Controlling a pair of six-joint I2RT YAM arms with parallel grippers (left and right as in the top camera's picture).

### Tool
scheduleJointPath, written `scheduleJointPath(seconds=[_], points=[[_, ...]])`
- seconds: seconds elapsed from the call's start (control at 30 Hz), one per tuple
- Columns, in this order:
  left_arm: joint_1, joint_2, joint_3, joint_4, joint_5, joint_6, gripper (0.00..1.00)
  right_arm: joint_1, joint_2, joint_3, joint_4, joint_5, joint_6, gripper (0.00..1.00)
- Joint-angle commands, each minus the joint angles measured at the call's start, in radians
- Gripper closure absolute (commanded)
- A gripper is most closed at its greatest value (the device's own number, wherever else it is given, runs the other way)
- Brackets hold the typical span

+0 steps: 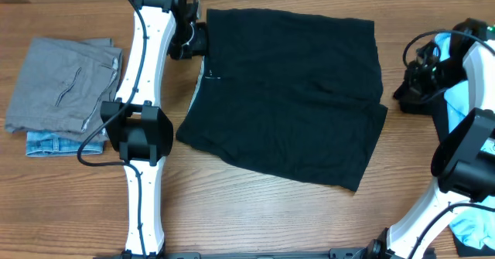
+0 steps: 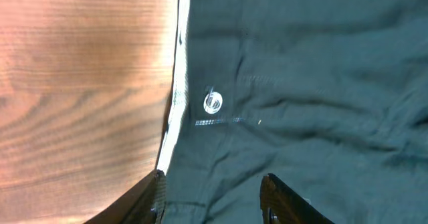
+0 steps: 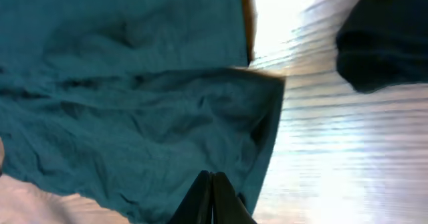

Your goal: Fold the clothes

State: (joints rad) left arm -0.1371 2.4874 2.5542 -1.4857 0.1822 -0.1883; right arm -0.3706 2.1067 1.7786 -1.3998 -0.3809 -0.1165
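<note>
Plainly, the black shorts [image 1: 286, 89] lay flat on the tabletop [image 1: 271, 228], long axis left-to-right, with the left gripper [image 2: 214, 197] over their buttoned waist edge, jaws apart, and the right gripper [image 3: 211, 187], jaws together, near the hem end.

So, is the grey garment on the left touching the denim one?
Touching. The overhead view shows the grey garment lying folded on top of the denim piece, whose blue edge pokes out beneath it.
</note>
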Motion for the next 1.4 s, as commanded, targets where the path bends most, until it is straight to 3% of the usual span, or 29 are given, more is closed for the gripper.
scheduleJointPath(seconds=[0.0,0.13,0.33,0.4,0.5,0.57,0.73,1.0,1.13,1.17,1.2,1.27,1.37], points=[[0.000,0.000,-0.056,-0.025,-0.006,0.009,0.51,0.004,-0.012,-0.135,0.097,-0.031,-0.010,0.95],[0.006,0.000,-0.093,-0.038,-0.006,0.018,0.51,0.004,-0.012,-0.252,0.229,0.014,0.042,0.95],[0.008,0.000,-0.098,-0.063,-0.019,0.054,0.50,-0.003,-0.012,-0.348,0.342,0.253,0.224,0.95],[0.011,0.000,-0.098,-0.070,-0.057,0.053,0.51,-0.006,-0.012,-0.351,0.349,0.256,0.226,0.91],[0.030,-0.014,-0.090,-0.097,-0.059,0.053,0.71,-0.006,-0.012,-0.315,0.323,0.210,0.224,0.91],[0.049,-0.053,-0.077,-0.122,-0.059,0.046,0.77,-0.006,-0.017,-0.247,0.257,0.189,0.222,0.91],[0.079,-0.227,-0.077,-0.157,-0.060,0.032,0.72,-0.006,-0.114,-0.107,0.066,0.211,0.271,0.92],[0.071,-0.480,-0.100,-0.204,0.040,0.038,0.63,0.032,-0.378,-0.105,-0.089,0.250,0.327,0.81],[0.046,-0.636,-0.207,-0.204,0.062,0.038,0.57,0.065,-0.494,-0.106,-0.180,0.249,0.326,0.78],[0.040,-0.680,-0.254,-0.204,0.062,0.038,0.53,0.079,-0.523,-0.106,-0.206,0.249,0.327,0.77],[0.031,-0.734,-0.324,-0.204,0.056,0.039,0.41,0.101,-0.557,-0.106,-0.231,0.249,0.326,0.75],[0.019,-0.804,-0.436,-0.204,0.034,0.038,0.26,0.142,-0.601,-0.106,-0.253,0.249,0.327,0.71],[0.017,-0.868,-0.573,-0.203,0.017,0.038,0.25,0.210,-0.643,-0.107,-0.261,0.249,0.327,0.68]])
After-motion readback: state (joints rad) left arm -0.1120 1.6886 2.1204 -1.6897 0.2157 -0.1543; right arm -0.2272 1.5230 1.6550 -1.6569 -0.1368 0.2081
